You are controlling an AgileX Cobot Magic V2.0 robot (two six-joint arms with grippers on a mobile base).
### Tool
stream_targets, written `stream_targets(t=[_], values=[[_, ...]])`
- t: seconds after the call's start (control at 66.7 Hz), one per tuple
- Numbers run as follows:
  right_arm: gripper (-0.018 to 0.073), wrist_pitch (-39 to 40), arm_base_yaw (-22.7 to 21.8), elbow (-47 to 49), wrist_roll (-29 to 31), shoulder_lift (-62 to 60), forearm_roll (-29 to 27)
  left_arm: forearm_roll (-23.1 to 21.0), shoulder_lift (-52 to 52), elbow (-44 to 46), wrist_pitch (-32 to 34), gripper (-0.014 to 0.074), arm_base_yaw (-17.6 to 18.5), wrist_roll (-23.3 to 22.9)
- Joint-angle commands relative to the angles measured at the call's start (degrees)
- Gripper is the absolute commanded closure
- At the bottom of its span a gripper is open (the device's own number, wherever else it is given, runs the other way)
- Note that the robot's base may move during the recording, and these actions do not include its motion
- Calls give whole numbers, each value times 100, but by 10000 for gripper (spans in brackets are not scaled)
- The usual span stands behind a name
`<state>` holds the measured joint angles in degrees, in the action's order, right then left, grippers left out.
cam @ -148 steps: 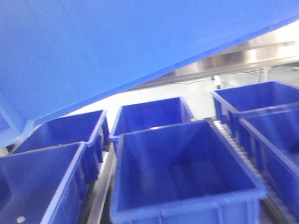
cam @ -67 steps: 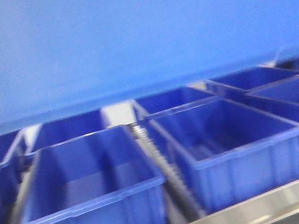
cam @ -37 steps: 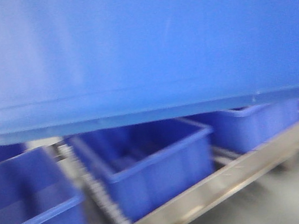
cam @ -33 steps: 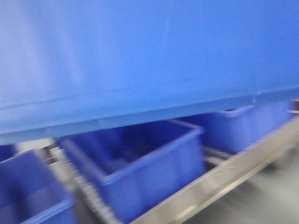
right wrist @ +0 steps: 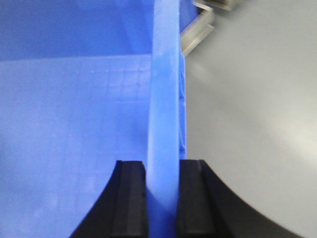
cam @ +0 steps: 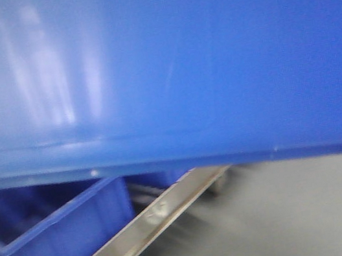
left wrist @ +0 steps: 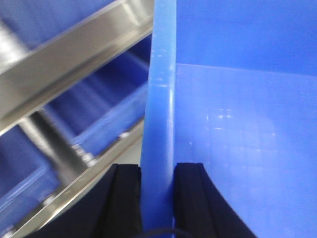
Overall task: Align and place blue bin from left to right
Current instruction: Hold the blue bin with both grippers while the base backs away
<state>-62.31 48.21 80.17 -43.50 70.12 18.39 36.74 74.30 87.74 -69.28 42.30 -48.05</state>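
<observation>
The blue bin [cam: 180,67] fills more of the front view than half a second ago, and its lower edge now slopes down to the right. Grey floor [cam: 297,212] has widened beneath it. The steel rail [cam: 141,225] has slid leftward, and only two smaller bins are left of the earlier row. The left gripper [left wrist: 158,171] is clamped on the bin's rim, which stands between its black fingers [left wrist: 129,198], with the bin's inside just right of them. The right gripper [right wrist: 162,168] pinches the opposite rim the same way, with the bin's inside just left of its fingers and floor to their right.
</observation>
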Motion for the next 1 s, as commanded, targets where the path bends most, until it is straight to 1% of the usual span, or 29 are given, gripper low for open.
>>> stream_targets(t=[0.0,0.075,0.225,0.539,0.869,0.989], values=[[637,276,61,70,57,-74,-58,111,-74,56,582,707,86,-58],[637,275,61,70,71,-74,-58,111,-74,56,582,707,86,-58],[637,286,61,70,446,-74,-46,111,-74,56,582,707,86,-58],[637,360,61,70,446,-74,-7,111,-74,56,582,707,86,-58],[637,622,61,70,462,-74,79,111,-74,56,582,707,86,-58],[637,621,61,70,553,-74,79,111,-74,56,582,707,86,-58]])
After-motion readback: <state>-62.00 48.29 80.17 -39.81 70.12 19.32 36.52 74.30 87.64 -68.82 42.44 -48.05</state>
